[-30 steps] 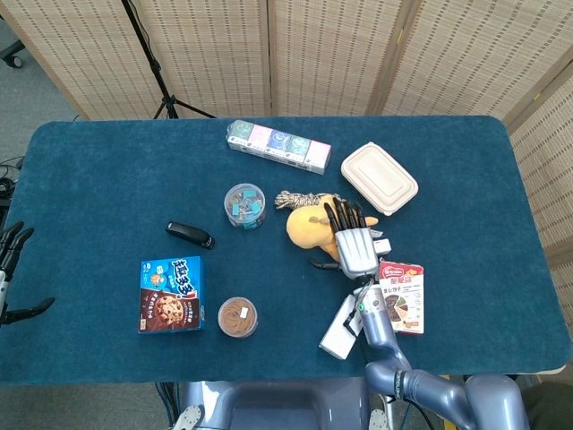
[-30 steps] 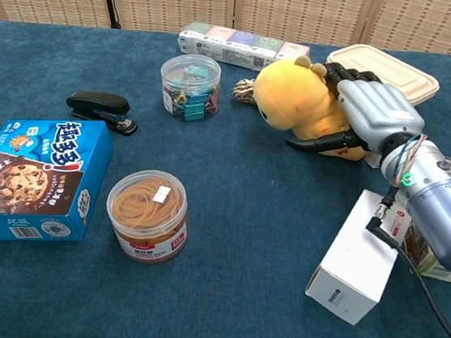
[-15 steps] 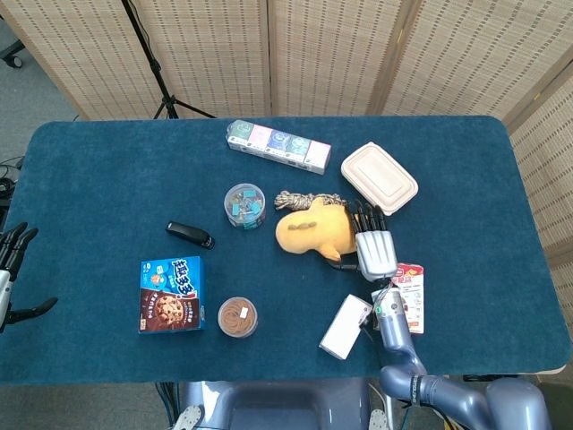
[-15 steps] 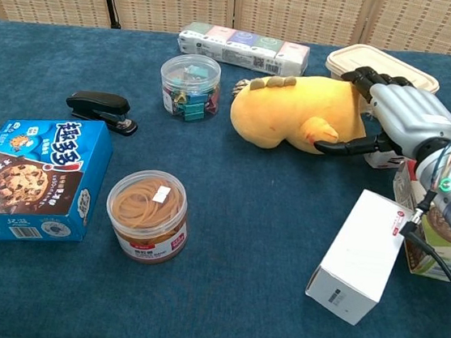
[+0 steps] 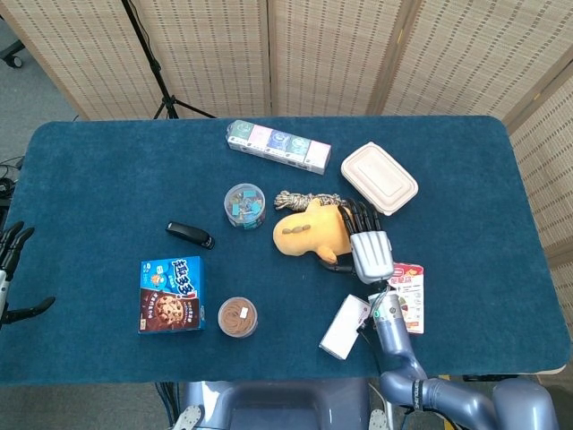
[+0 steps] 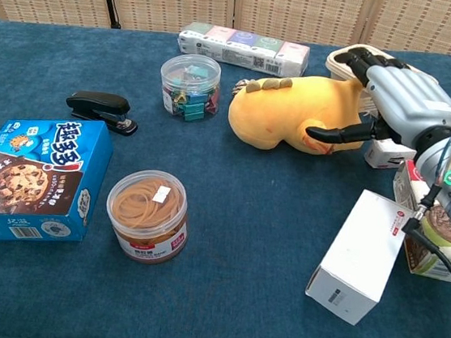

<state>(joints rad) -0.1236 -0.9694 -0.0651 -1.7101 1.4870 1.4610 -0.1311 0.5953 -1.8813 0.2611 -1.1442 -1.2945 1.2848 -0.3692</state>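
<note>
A yellow plush toy (image 5: 304, 233) (image 6: 289, 111) lies on its belly at the middle of the blue table (image 5: 107, 170). My right hand (image 5: 369, 247) (image 6: 400, 99) is open at its right end, fingers over the top and thumb beneath. My left hand (image 5: 11, 269) hangs off the table's left edge with fingers spread and nothing in it; the chest view does not show it.
Near the right hand: a white box (image 5: 345, 325) (image 6: 360, 258), a red snack carton (image 5: 409, 298), a beige lidded container (image 5: 379, 177) and a rope coil (image 5: 294, 198). Left of the plush: a clip jar (image 6: 189, 86), stapler (image 6: 100, 110), cookie box (image 6: 29, 179), rubber-band jar (image 6: 148, 216), tissue packs (image 6: 243, 47).
The plush has tipped from upright onto its belly, stretched out leftward. My right hand shifted right and rose a little. The left hand stayed put.
</note>
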